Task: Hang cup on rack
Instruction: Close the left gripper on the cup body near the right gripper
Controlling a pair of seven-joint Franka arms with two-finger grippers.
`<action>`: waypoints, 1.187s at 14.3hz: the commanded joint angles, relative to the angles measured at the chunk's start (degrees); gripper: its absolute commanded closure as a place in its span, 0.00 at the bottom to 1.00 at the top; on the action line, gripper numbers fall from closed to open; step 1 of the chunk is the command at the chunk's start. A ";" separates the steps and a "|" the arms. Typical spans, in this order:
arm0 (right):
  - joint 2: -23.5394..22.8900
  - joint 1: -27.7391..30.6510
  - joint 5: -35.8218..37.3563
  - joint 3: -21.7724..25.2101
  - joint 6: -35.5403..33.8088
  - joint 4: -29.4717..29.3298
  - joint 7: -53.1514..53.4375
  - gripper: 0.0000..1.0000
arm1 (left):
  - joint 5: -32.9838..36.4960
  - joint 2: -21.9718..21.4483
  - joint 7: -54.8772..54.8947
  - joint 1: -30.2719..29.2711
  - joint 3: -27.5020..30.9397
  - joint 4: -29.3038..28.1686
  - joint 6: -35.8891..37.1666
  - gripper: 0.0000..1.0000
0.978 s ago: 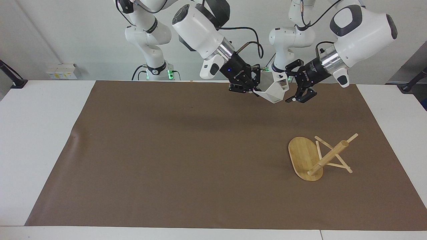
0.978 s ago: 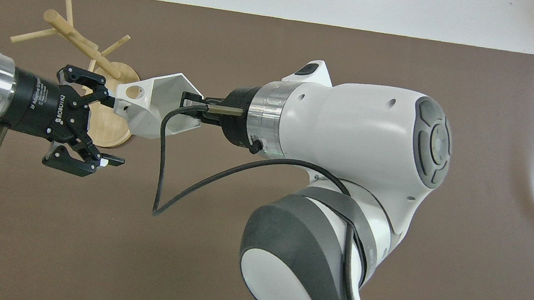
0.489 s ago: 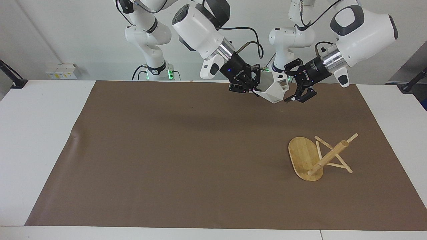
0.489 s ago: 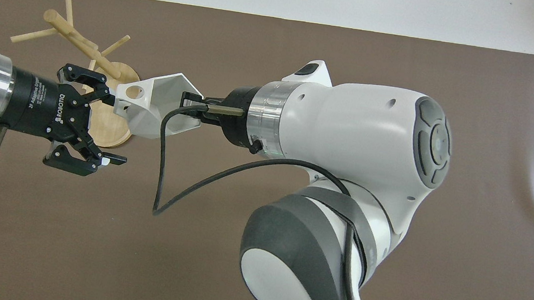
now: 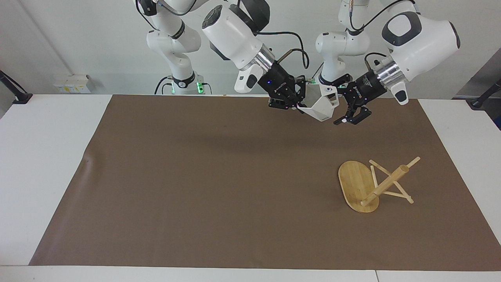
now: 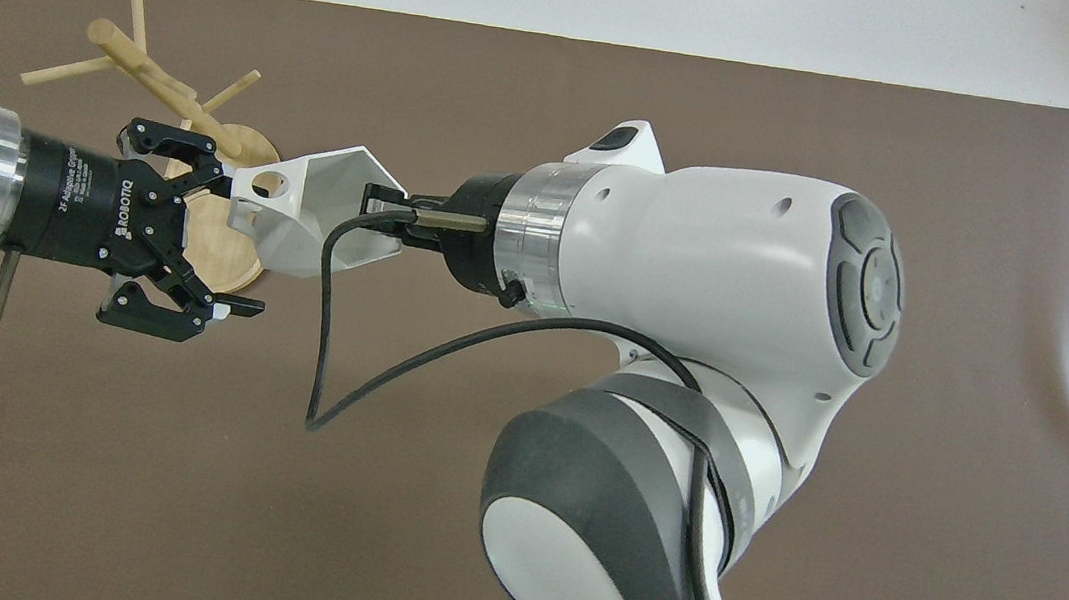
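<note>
The white faceted cup [image 5: 323, 105] hangs in the air over the mat. My right gripper [image 5: 299, 107] is shut on its rim and holds it tilted, handle pointing away from that hand. In the overhead view the cup [image 6: 303, 213] shows its pierced handle toward my left gripper [image 6: 234, 246]. The left gripper [image 5: 341, 106] is open, with its fingers spread on either side of the cup's handle end. The bamboo rack [image 5: 356, 184] lies tipped over on the mat toward the left arm's end, its post [image 6: 134, 58] slanting and its pegs resting on the mat.
A brown mat [image 5: 203, 184] covers most of the white table [image 5: 47, 164]. A black cable [image 6: 323, 387] loops down from the right wrist, and the large right arm [image 6: 717, 291] fills the middle of the overhead view.
My left gripper has edged closer to the cup's handle and its wrist has turned slightly. The right gripper and the cup have stayed still, and the rack has not moved.
</note>
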State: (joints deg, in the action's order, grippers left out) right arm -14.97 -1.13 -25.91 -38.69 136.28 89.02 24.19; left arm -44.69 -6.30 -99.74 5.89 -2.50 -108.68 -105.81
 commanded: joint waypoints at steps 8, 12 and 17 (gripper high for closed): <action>0.47 0.60 -1.33 -0.86 1.27 0.80 0.94 1.00 | -2.77 -3.01 0.86 2.37 0.30 -2.68 -2.82 0.00; 0.47 0.60 -1.33 -0.86 1.27 0.80 0.94 1.00 | -2.95 -3.54 0.24 4.22 0.30 -4.52 -6.42 0.00; 0.47 0.60 -1.33 -0.86 1.27 0.80 1.03 1.00 | -2.95 -4.25 -0.02 4.22 0.30 -5.76 -7.74 0.00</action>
State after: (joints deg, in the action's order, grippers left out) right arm -14.98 -1.08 -25.91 -38.67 136.28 89.26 24.20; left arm -46.44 -8.53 -99.66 8.88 -2.73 -111.81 -111.71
